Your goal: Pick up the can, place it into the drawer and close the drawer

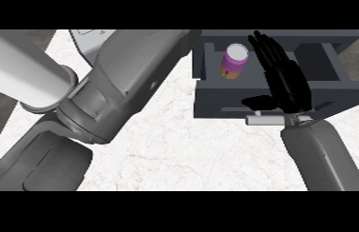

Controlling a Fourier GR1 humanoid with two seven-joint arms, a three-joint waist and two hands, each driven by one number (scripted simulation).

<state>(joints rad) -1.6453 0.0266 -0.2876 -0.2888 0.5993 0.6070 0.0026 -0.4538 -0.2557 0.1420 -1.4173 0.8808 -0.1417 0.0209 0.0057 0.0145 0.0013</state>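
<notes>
the can [235, 61] stands upright inside the open drawer [210, 91] at the counter's [203, 155] far right edge. the right hand [284, 81] rests over the drawer, fingers straight and released, holding nothing. the left forearm [116, 88] crosses the counter, its hand hidden.

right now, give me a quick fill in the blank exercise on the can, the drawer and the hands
1. The can with the purple label lies inside the open ____.
2. The right hand has its fingers ____, stretched over the drawer beside the can.
3. The silver handle on the drawer front sits just below the right hand's ____.
4. The left forearm crosses the ____ marble counter, and its hand is out of view.

Missing words: drawer; straight; thumb; white
</notes>
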